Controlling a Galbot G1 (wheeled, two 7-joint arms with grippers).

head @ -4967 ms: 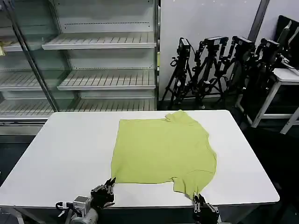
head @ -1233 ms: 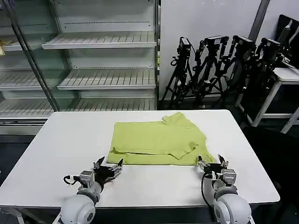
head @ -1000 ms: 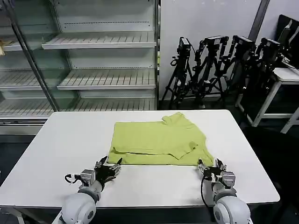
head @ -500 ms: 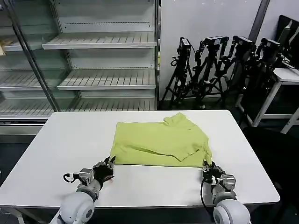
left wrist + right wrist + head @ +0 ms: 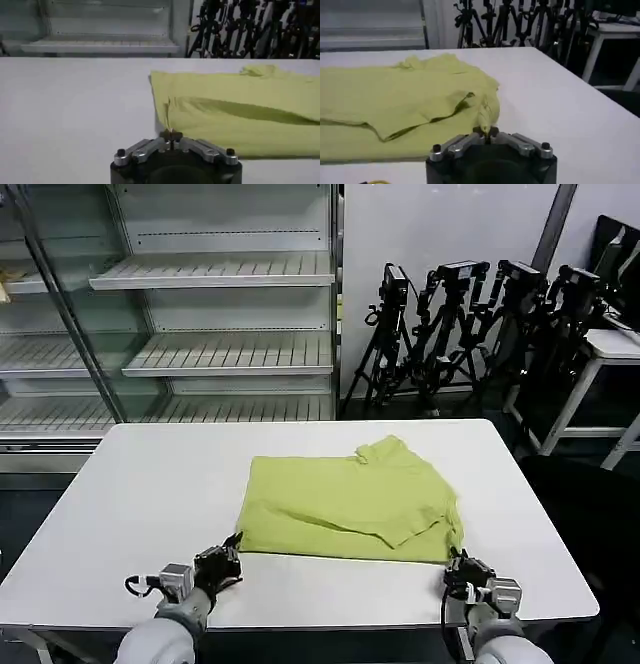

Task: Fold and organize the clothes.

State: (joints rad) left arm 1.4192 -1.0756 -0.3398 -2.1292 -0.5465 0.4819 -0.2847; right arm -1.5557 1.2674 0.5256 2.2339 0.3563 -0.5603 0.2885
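The clothes are one lime T-shirt, lying folded over itself in the middle of the white table, its top layer ending in a slanted edge. My left gripper is at the shirt's near left corner. In the left wrist view it is shut on a pinch of the shirt. My right gripper is at the near right corner. The right wrist view shows it shut on a bunched tip of the shirt. Both grippers sit low, close to the table's front edge.
Behind the table stands an empty glass-fronted shelf unit. Several black tripods are at the back right, and a second white table is at the far right. Bare tabletop lies on either side of the shirt.
The shirt, flat five seconds ago, now lies folded. The grippers, open a second ago, have shut on its near corners and drawn back toward the front edge, dragging the shirt nearer.
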